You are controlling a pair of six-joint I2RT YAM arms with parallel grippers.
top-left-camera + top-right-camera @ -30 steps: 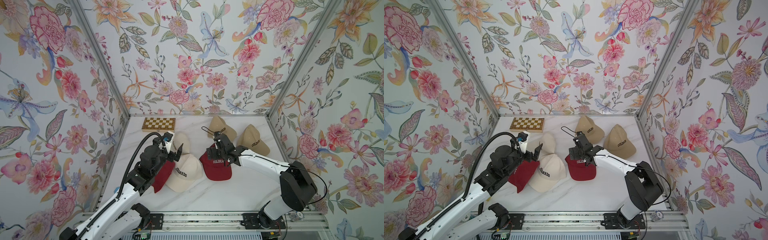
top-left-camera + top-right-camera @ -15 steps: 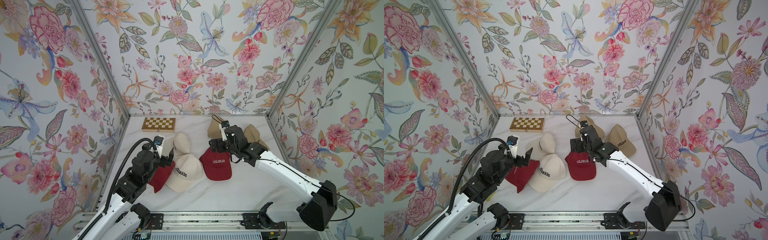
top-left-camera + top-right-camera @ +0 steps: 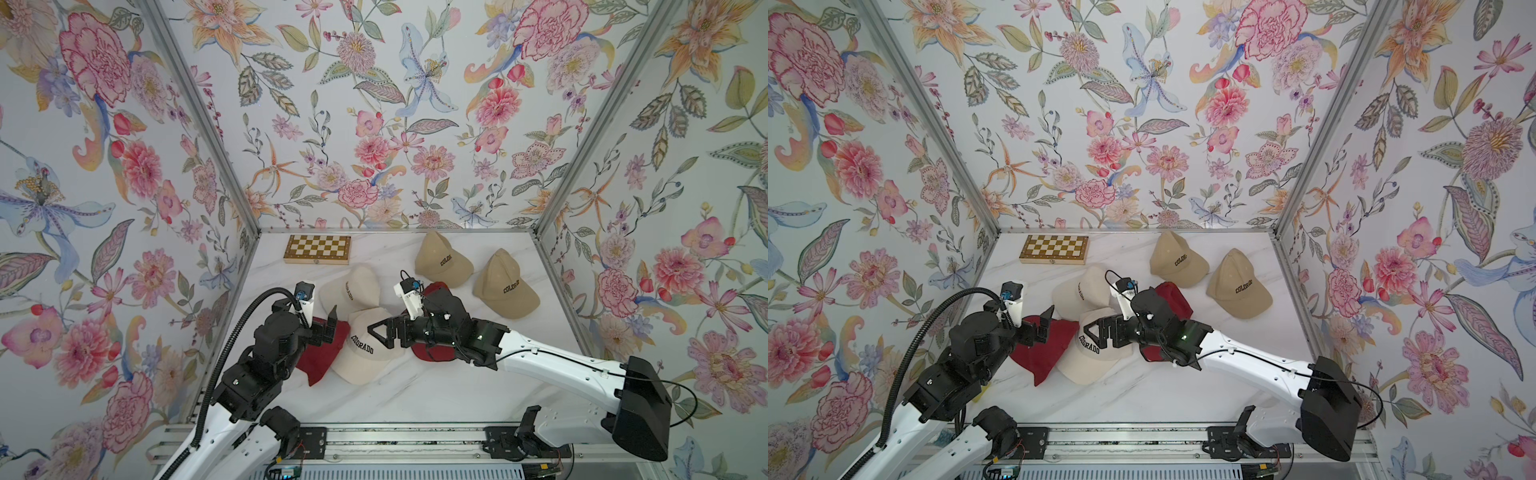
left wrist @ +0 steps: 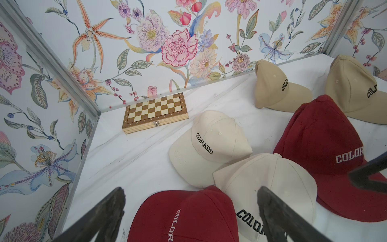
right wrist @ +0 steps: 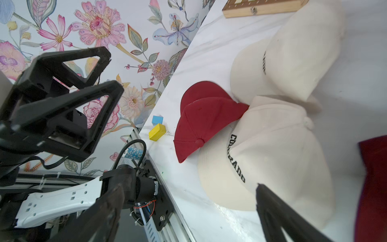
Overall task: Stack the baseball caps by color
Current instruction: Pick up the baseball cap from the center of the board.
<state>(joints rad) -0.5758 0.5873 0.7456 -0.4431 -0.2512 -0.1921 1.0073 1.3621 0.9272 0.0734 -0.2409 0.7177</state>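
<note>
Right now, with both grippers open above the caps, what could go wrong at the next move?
1. The left gripper and right gripper hang open close together by the front cream cap; their fingers may collide.
2. That cap lies right against the dark red cap, so lifting one may drag the other.
3. The right arm covers much of the other dark red cap and might push it.

From my station I see walls papered in pastel floral print [image 3: 374, 124], joined by silver aluminium corner posts [image 3: 204, 124], enclosing a white marble-patterned desk [image 3: 415, 395] under soft, even light.
</note>
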